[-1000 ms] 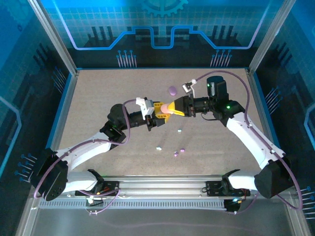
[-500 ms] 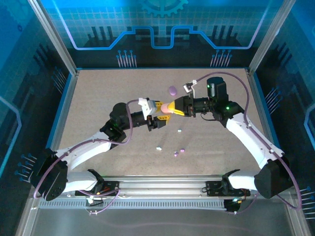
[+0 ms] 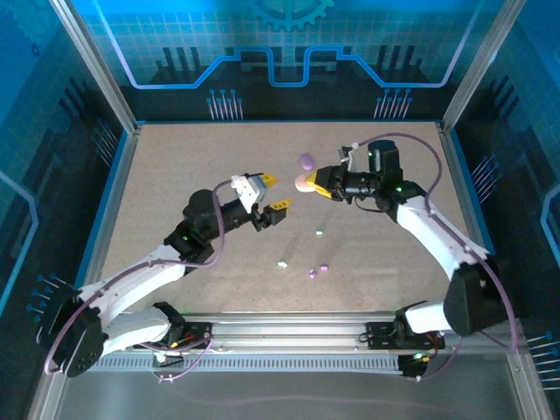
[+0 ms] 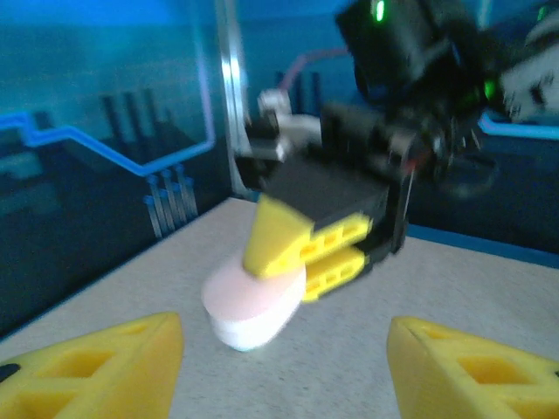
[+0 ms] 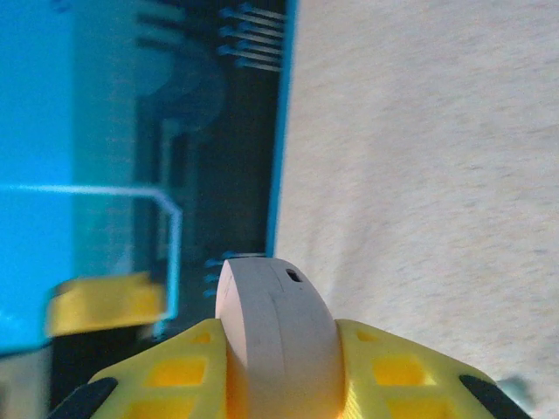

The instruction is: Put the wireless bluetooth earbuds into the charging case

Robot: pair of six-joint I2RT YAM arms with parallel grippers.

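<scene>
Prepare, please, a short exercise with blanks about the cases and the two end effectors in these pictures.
The pink case sits in the end effector of the ___ arm.
The left end effector is ___ and holds nothing.
The loose case lying on the table is ___.
Missing words: right, open, purple.

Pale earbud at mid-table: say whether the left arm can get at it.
Probably yes. The left gripper is open and empty, bare table lies between it and the pale earbud, and the right gripper holds the pink case farther back.
</scene>
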